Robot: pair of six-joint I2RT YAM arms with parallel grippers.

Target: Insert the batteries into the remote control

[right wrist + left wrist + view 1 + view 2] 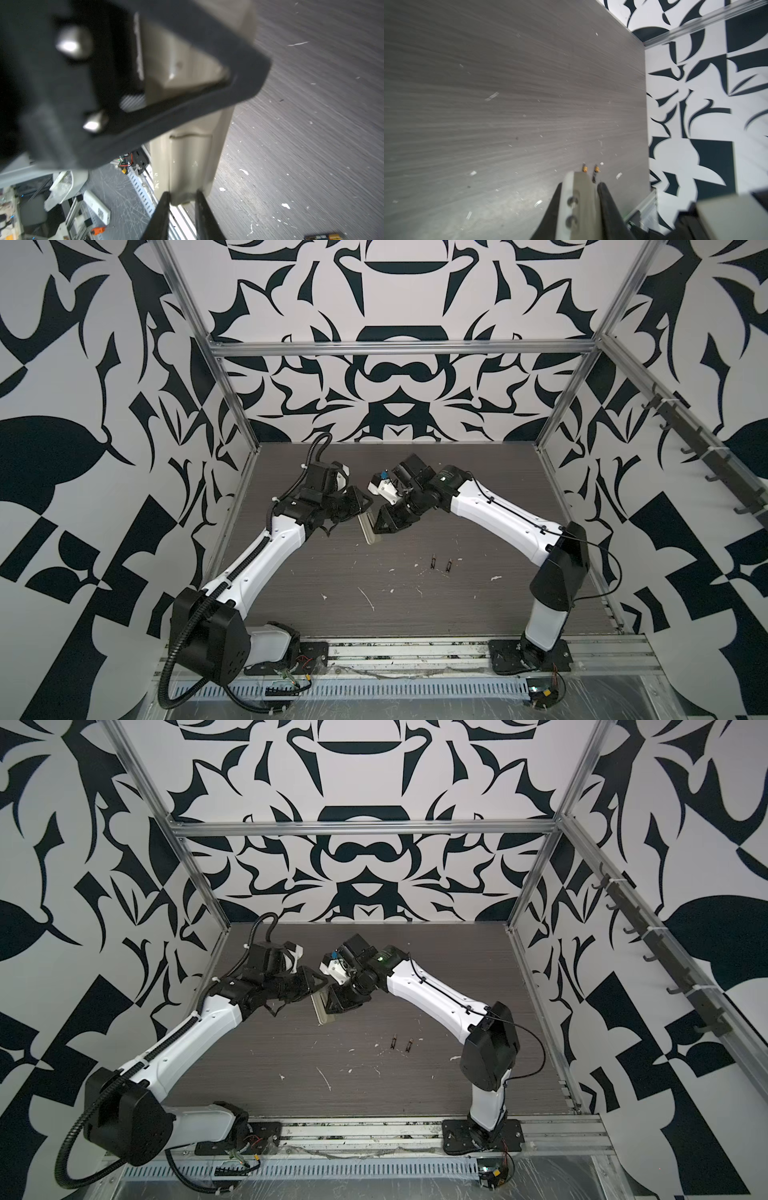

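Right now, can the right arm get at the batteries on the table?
Probably not yet. The batteries lie in the open close by, nothing over them, but the right tool is clamped on the remote.

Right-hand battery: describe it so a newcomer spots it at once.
On the grey table, find the pale remote held near the middle. In front of it, toward the right arm's base, two short dark sticks lie side by side, apart. The battery is the one nearer that arm, dark where the surrounding flecks are white.

Left end effector clamped, right clamped
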